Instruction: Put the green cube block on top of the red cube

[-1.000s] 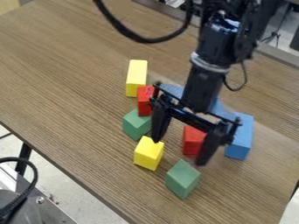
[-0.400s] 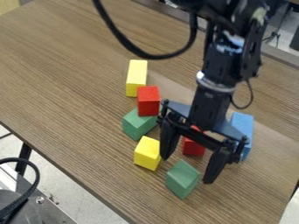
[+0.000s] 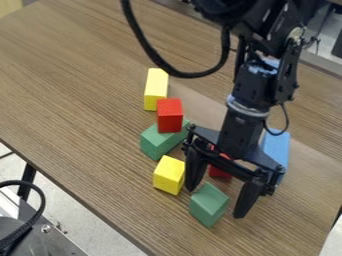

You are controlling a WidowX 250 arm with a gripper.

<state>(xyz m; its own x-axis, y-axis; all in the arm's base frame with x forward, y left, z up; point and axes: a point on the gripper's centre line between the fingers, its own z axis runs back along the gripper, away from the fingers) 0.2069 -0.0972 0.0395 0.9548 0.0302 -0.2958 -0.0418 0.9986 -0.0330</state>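
The black two-finger gripper (image 3: 216, 202) is hanging down over the wood-grained brown bench (image 3: 73, 105), its jaws standing widely spread, one tip at either side of the gap and nothing being pinched between them. The plain green cube-shaped block (image 3: 209, 205) is sitting on the bench at the tips of the jaws, showing in the gap and reaching a little in front of it in the view; whether either tip is touching it, I cannot tell. A bright red cube-shaped block (image 3: 220, 172) is lying just behind the jaws, partly hidden by them. To the left of the jaws, just beside the nearer tip, a solid yellow cube-shaped block (image 3: 168, 175) is resting on the bench. Farther back on that left side, a long green rectangular block (image 3: 157, 143) is lying flat and bearing a second red block (image 3: 169, 116) on its top. Beyond that pair, well apart from the jaws, a long yellow rectangular block (image 3: 156, 90) is resting on the bench. Behind the jaws on their right, a blue rectangular block (image 3: 277, 147) is showing, partly covered by the gripper. A thick black cable (image 3: 179, 71) is looping above and left of the jaws.
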